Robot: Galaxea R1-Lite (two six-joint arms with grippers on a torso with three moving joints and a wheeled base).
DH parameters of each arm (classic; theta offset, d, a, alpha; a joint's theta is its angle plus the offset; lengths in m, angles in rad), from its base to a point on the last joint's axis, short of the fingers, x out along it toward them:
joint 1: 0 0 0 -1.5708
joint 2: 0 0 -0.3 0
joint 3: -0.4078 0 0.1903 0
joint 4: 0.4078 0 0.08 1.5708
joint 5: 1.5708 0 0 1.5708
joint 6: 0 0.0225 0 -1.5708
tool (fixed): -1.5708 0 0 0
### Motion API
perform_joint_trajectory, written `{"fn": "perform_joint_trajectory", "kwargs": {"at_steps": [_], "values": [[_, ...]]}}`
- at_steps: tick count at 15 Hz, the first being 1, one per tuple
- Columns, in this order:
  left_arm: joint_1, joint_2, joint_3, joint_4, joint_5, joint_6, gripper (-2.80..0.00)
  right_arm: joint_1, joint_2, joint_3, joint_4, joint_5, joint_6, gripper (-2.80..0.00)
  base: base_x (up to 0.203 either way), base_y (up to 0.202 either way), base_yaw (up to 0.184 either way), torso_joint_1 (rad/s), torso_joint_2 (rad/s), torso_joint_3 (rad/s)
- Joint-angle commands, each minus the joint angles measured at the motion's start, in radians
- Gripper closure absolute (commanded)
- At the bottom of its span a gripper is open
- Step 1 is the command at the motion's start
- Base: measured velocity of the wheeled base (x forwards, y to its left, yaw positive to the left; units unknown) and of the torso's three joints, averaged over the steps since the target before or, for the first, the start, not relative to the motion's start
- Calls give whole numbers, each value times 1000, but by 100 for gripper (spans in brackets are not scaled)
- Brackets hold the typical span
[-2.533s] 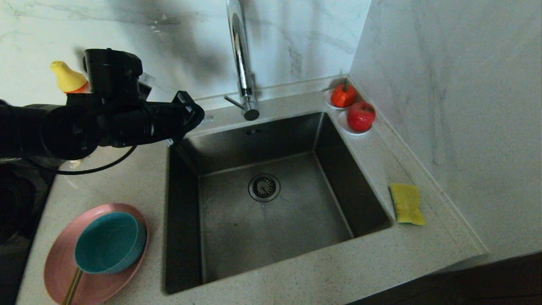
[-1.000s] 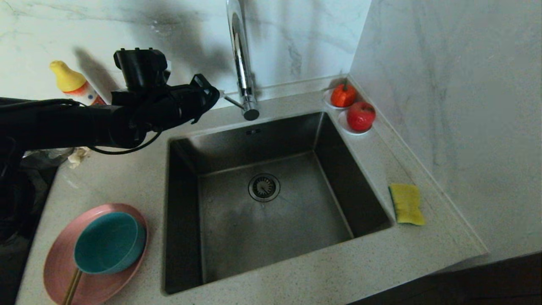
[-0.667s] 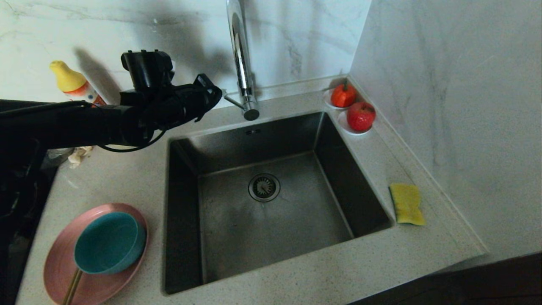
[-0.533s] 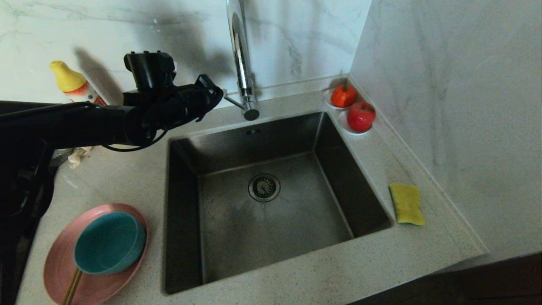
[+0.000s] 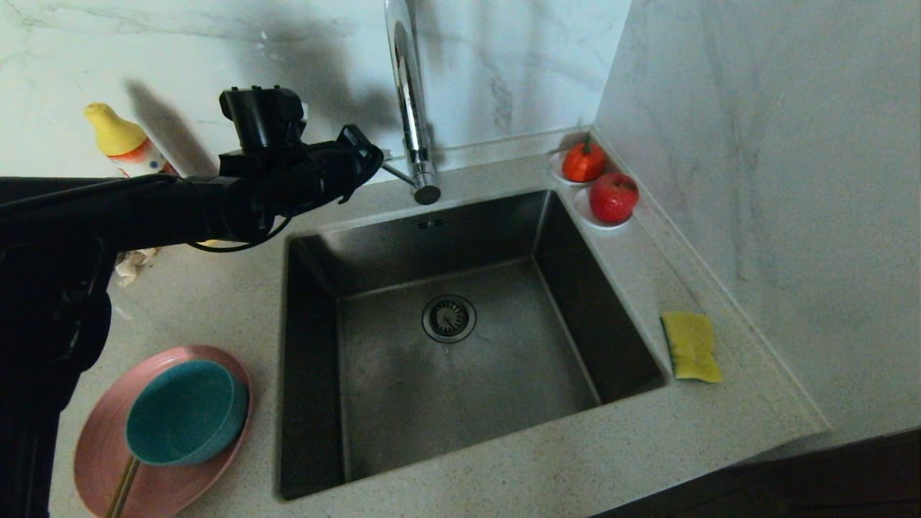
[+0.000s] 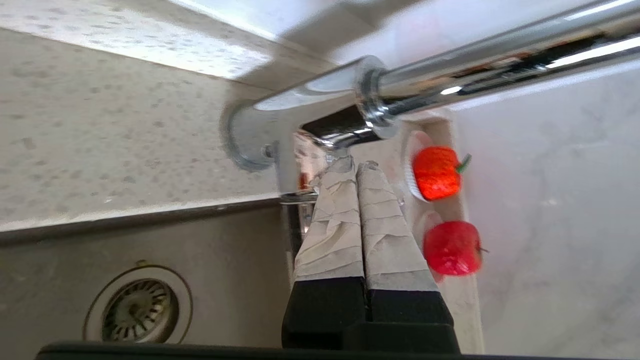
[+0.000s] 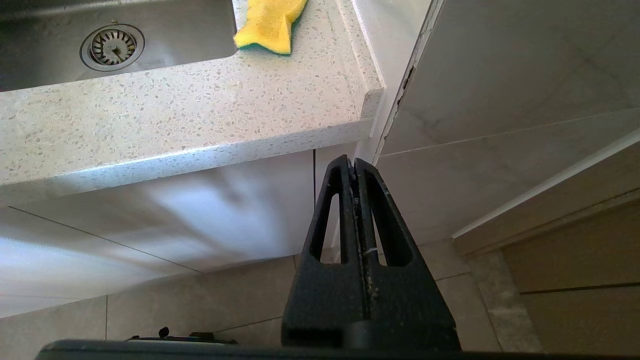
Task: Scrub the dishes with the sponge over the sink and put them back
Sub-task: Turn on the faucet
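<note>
The pink plate [image 5: 97, 446] lies on the counter left of the sink [image 5: 403, 388], with the teal bowl [image 5: 183, 410] standing on it. On the counter right of the sink lies the yellow sponge [image 5: 691, 345] [image 7: 270, 22]. My left gripper [image 5: 378, 155] [image 6: 356, 162] is shut and empty, held level behind the sink's back left corner. Its taped fingertips are right at the side lever [image 5: 396, 173] of the chrome tap [image 5: 410, 101]; I cannot tell whether they touch. My right gripper [image 7: 354, 162] hangs shut and empty above and just out past the counter's front edge.
A yellow-capped bottle [image 5: 122, 144] and a beige rag [image 5: 133, 262] sit at the back left. Two red fruits [image 5: 584, 162] [image 5: 613, 196] on white saucers stand in the back right corner. A golden stick [image 5: 122, 489] rests on the plate. A wall bounds the counter's right side.
My left arm has stretched further right and back, bringing the shut gripper up to the tap's lever. The dishes, the sponge and the right arm have stayed put.
</note>
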Motion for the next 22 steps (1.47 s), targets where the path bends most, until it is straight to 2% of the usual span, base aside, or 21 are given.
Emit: {"fn": "perform_joint_trajectory", "kwargs": {"at_steps": [1,8,14,22], "values": [[3,3,-5,-7,-15,-6,0,0,0,0,0,0,0,0,0,0,0,0,0,0],[5,1,0,2,-31,-10,0,-1,0,0,0,0,0,0,0,0,0,0,0,0],[3,-37,64,-1,-54,-11,0,-1,0,0,0,0,0,0,0,0,0,0,0,0],[-3,-71,113,-8,-53,-9,0,0,0,0,0,0,0,0,0,0,0,0,0,0]]}}
